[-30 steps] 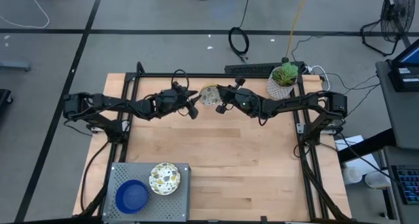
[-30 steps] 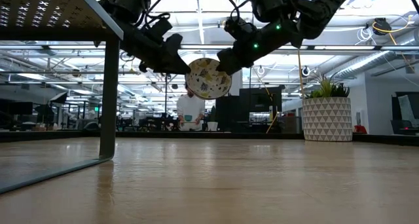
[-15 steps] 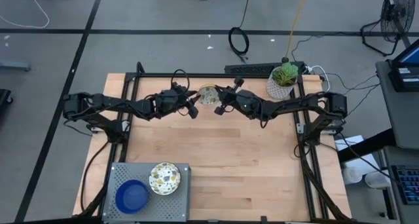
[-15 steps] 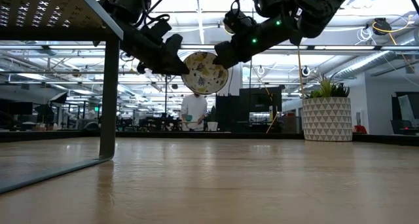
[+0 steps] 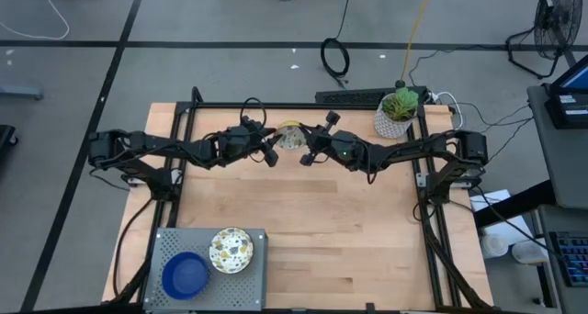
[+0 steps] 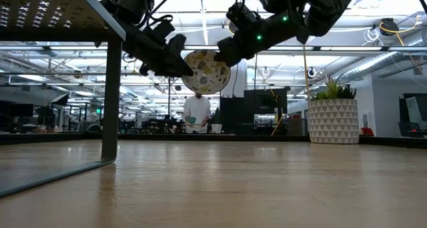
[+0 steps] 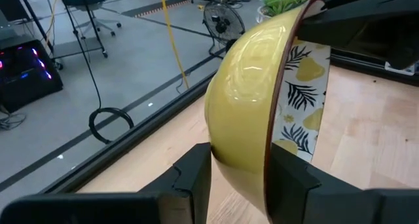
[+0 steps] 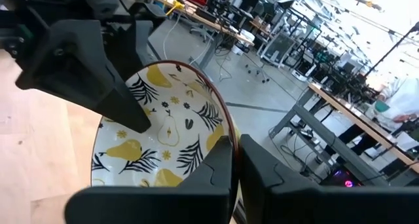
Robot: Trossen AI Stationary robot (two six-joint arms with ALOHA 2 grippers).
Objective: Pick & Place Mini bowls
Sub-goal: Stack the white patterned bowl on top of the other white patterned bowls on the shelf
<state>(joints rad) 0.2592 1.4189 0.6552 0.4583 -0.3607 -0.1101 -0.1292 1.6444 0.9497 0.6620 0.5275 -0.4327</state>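
Left gripper [image 6: 179,60] sits part open around one rim of the patterned mini bowl [image 6: 206,72], held on edge high above the table's [image 5: 349,222] far side; right gripper [image 6: 223,51] pinches the opposite rim. White plant pot [image 5: 395,117] stands just beyond, grey tray [image 5: 165,245] sits near-left

High above the table, right gripper [image 6: 220,54] pinches a tilted patterned bowl [image 6: 206,73], left gripper part open around its rim.

Both arms raised mid-table, left hand [image 5: 272,154] part open and right hand [image 5: 308,152] clamped, facing.
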